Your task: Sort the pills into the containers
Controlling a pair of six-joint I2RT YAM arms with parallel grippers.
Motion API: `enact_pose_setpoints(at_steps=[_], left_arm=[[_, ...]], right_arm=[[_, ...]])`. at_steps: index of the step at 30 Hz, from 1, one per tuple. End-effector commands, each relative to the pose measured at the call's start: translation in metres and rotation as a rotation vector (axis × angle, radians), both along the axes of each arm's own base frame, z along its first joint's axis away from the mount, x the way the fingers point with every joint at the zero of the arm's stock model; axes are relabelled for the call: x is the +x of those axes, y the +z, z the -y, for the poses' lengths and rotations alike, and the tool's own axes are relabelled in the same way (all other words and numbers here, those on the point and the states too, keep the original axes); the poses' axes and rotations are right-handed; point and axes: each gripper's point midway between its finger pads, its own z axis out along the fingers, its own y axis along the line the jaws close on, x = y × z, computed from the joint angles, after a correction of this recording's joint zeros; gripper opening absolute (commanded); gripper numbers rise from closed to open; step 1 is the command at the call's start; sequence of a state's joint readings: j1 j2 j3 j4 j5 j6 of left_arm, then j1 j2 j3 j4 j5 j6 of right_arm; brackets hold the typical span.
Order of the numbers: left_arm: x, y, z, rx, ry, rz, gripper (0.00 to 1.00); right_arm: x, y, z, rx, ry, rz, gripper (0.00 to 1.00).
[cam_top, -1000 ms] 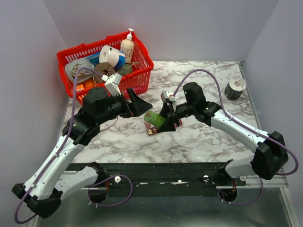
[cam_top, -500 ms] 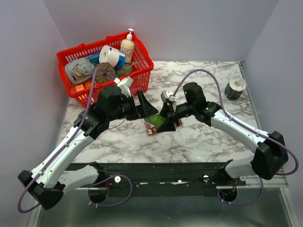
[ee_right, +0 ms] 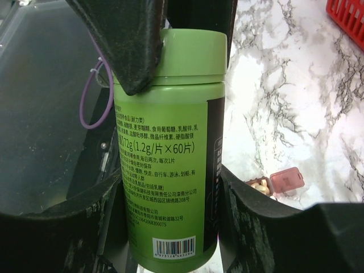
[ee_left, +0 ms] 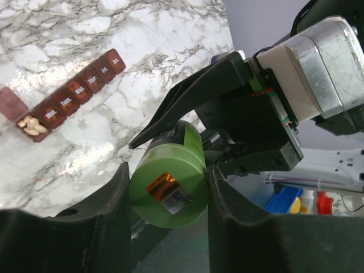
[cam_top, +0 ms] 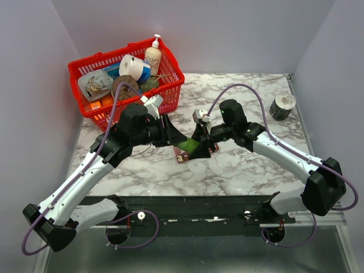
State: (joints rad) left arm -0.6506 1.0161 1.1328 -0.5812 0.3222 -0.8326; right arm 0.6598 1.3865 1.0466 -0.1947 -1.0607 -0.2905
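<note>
Green bottle [cam_top: 189, 143] held tilted above middle of table [cam_top: 244, 170]. Right jaws pinching bottle body, one finger [ee_right: 261, 227] on each side. Left jaws pressed against cap [ee_left: 168, 190] from both sides. Pill box [ee_left: 74, 94] flat on table near its centre, just under bottle. End lid [ee_right: 287, 181] flipped open, pale pills [ee_left: 31, 124] inside, other lids shut. Red basket [cam_top: 85, 65] at far left corner. Tape roll [cam_top: 282, 105] by right edge.

Marble table [cam_top: 244, 165]: red basket [cam_top: 170, 96], container strip [ee_left: 68, 99], tape roll [cam_top: 282, 105] on top.
</note>
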Motion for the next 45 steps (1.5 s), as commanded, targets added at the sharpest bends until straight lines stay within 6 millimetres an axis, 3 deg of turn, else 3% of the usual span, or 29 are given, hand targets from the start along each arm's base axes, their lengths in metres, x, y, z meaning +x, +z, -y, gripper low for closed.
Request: enact_pose_setpoints(at_steps=[1, 7, 9, 12, 13, 14, 15, 20, 22, 23, 25, 27, 31, 32, 33, 35, 36, 38, 39, 40, 45], left_arm=[[-0.01, -0.008, 0.002, 0.059, -0.108, 0.034, 0.11], [-0.022, -0.021, 0.009, 0.109, -0.38, 0.178, 0.12], [-0.038, -0.012, 0.022, 0.018, -0.537, 0.216, 0.16], [-0.053, -0.001, 0.027, -0.035, -0.739, 0.388, 0.19], [-0.052, 0.003, 0.026, -0.022, -0.799, 0.521, 0.19], [-0.056, 0.005, 0.022, -0.004, -0.836, 0.607, 0.15], [-0.057, 0.009, 0.021, 0.0, -0.862, 0.681, 0.02], [-0.067, 0.013, 0.009, 0.073, -1.021, 1.168, 0.0], [-0.072, 0.016, 0.008, 0.062, -1.068, 1.238, 0.0], [-0.076, 0.006, 0.006, 0.063, -1.112, 1.189, 0.0], [-0.075, 0.012, 0.006, 0.077, -1.157, 1.264, 0.1], [-0.077, 0.003, 0.004, 0.084, -1.21, 1.233, 0.18], [-0.078, 0.004, 0.006, 0.069, -1.261, 1.221, 0.27], [-0.079, -0.001, 0.006, 0.072, -1.276, 1.198, 0.34], [-0.078, -0.001, 0.006, 0.08, -1.279, 1.198, 0.49], [-0.077, -0.001, 0.007, 0.091, -1.279, 1.2, 0.59], [-0.076, 0.0, 0.006, 0.1, -1.276, 1.206, 0.69], [-0.075, 0.004, 0.007, 0.104, -1.255, 1.22, 0.69], [-0.075, 0.006, 0.007, 0.104, -1.246, 1.228, 0.87], [-0.075, 0.005, 0.007, 0.101, -1.24, 1.226, 0.99], [-0.071, 0.025, 0.009, 0.104, -1.122, 1.267, 0.99]], right_arm=[[0.003, 0.016, -0.005, 0.035, 0.015, 0.053, 0.01], [0.001, 0.017, -0.004, 0.038, 0.023, 0.053, 0.0], [0.0, 0.018, -0.004, 0.041, 0.03, 0.051, 0.01], [-0.001, 0.019, -0.004, 0.045, 0.033, 0.056, 0.0], [-0.001, 0.02, -0.004, 0.046, 0.035, 0.057, 0.01], [-0.002, 0.019, -0.004, 0.046, 0.037, 0.055, 0.01], [-0.002, 0.019, -0.004, 0.047, 0.039, 0.055, 0.01], [-0.002, 0.019, -0.003, 0.046, 0.039, 0.06, 0.01], [-0.002, 0.02, -0.003, 0.047, 0.039, 0.061, 0.0], [-0.002, 0.02, -0.003, 0.047, 0.04, 0.063, 0.01], [-0.002, 0.019, -0.003, 0.046, 0.041, 0.062, 0.01], [-0.002, 0.02, -0.003, 0.048, 0.041, 0.062, 0.0], [-0.002, 0.02, -0.003, 0.047, 0.04, 0.063, 0.01], [-0.003, 0.021, -0.003, 0.048, 0.042, 0.065, 0.01], [-0.003, 0.02, -0.003, 0.047, 0.04, 0.064, 0.01], [-0.003, 0.02, -0.003, 0.049, 0.042, 0.067, 0.01], [-0.002, 0.02, -0.003, 0.048, 0.04, 0.067, 0.0], [-0.002, 0.02, -0.003, 0.048, 0.04, 0.066, 0.01], [-0.002, 0.02, -0.003, 0.047, 0.04, 0.064, 0.01], [-0.002, 0.02, -0.003, 0.046, 0.04, 0.063, 0.01], [0.0, 0.019, -0.003, 0.044, 0.032, 0.07, 0.01]])
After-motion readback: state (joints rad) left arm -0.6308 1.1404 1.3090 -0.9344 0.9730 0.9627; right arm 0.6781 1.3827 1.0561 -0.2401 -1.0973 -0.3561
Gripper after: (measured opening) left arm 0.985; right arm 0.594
